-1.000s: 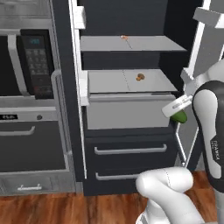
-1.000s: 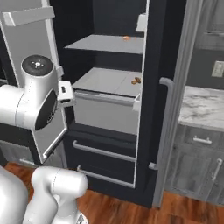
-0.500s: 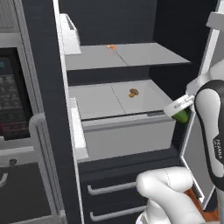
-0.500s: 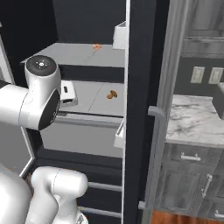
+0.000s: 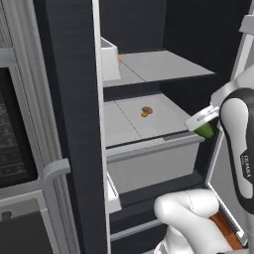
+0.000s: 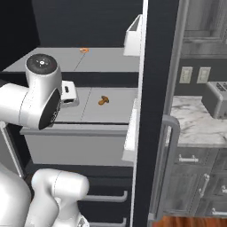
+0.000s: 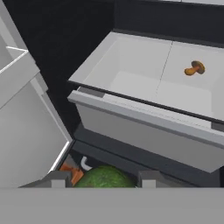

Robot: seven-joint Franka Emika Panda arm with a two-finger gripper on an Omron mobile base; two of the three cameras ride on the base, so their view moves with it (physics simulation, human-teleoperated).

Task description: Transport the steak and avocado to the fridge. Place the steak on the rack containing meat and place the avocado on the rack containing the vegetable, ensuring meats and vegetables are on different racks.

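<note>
The arm (image 5: 242,149) carries small dark vertical lettering on its forearm link, too small to read reliably.

Avocado (image 5: 205,130) in gripper (image 5: 203,124)

Avocado (image 7: 104,177): dark green, rounded, clamped between the gripper (image 7: 103,179) fingertips, near the fridge (image 5: 74,99) front, right of the drawer. Vegetable (image 5: 146,111): small brown-orange mushroom piece lying on the lower shelf. Meat morsel (image 6: 83,50): tiny, orange, on the rack containing meat (image 5: 163,67) above.
</note>
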